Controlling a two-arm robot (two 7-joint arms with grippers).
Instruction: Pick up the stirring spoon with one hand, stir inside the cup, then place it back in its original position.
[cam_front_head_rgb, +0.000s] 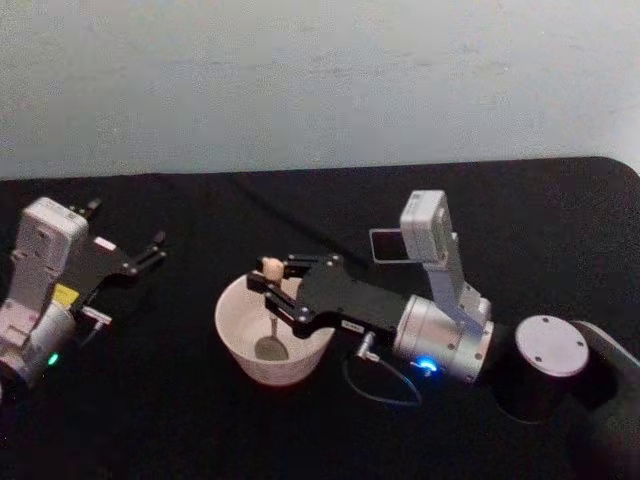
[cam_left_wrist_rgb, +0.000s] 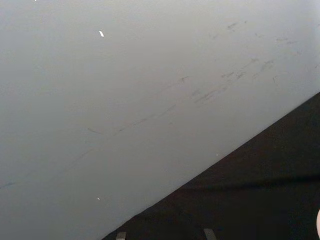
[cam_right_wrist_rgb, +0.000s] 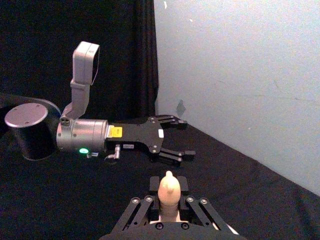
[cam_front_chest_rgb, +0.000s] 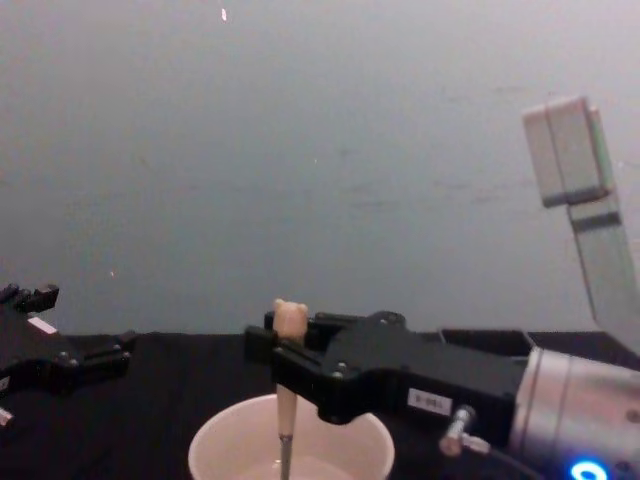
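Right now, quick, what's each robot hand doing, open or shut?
Left gripper: open, holding nothing, off to the left.
Right gripper: shut on the stirring spoon, standing in the cup.

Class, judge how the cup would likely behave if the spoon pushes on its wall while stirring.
The cup stands free on the table, with the left gripper parked away, so it would probably slide. It narrows toward its base, so a push near the rim might tip it. The right gripper holds the spoon upright.
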